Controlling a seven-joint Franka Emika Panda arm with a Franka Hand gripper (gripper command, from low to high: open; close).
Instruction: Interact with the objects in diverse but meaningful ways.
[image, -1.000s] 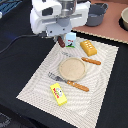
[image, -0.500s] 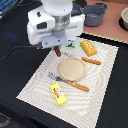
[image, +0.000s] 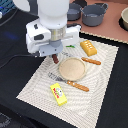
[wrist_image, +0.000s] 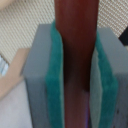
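SAUSAGE HELD ABOVE MAT

Gripper (image: 55, 56) clamped on sausage (wrist_image: 75, 60), green pads (wrist_image: 54, 75) pressing both sides. Held upright, lower end hanging just beside plate (image: 72, 68), probably for a vertical set-down. Clear of fork (image: 56, 77), knife (image: 77, 86) and yellow box (image: 59, 94)

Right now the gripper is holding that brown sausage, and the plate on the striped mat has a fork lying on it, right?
Nearly. The gripper does hold the brown sausage, but the exterior view shows the plate bare; the fork lies beside it on the mat.
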